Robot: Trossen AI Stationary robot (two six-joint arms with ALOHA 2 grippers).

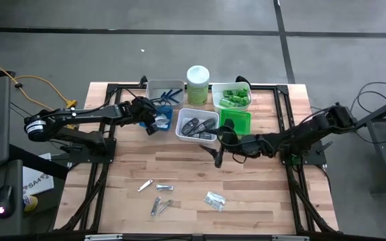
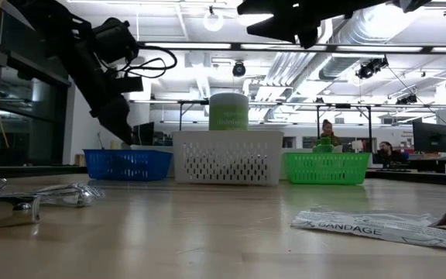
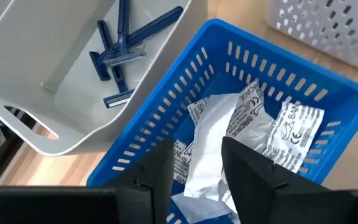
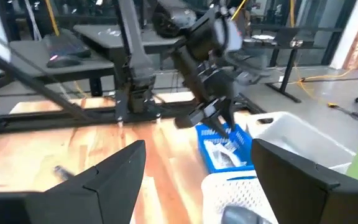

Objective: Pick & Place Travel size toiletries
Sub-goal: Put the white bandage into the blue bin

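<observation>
My left gripper (image 3: pixel 194 171) hovers over the blue basket (image 3: pixel 278 81) at the table's far left (image 1: pixel 163 119). Its fingers are open, pointing down at the white bandage packets (image 3: pixel 241 124) piled inside. Beside the basket, blue razors (image 3: pixel 120 50) lie in a white tray (image 1: pixel 165 92). My right gripper (image 1: pixel 218 154) hangs open over bare wood in front of the white perforated basket (image 1: pixel 196 126) of dark grey cases, with nothing between its fingers (image 4: pixel 197 180). Silver clippers (image 1: pixel 156 189) and a clear packet (image 1: pixel 214 199) lie flat near the table's front edge.
A pale-green canister (image 1: pixel 198 82) with a white lid stands at the far edge. A tray of green tubes (image 1: pixel 232 96) and a green basket (image 1: pixel 236 120) sit to its right. Bare wood stretches across the table's middle. People sit at desks beyond the table (image 2: pixel 327 132).
</observation>
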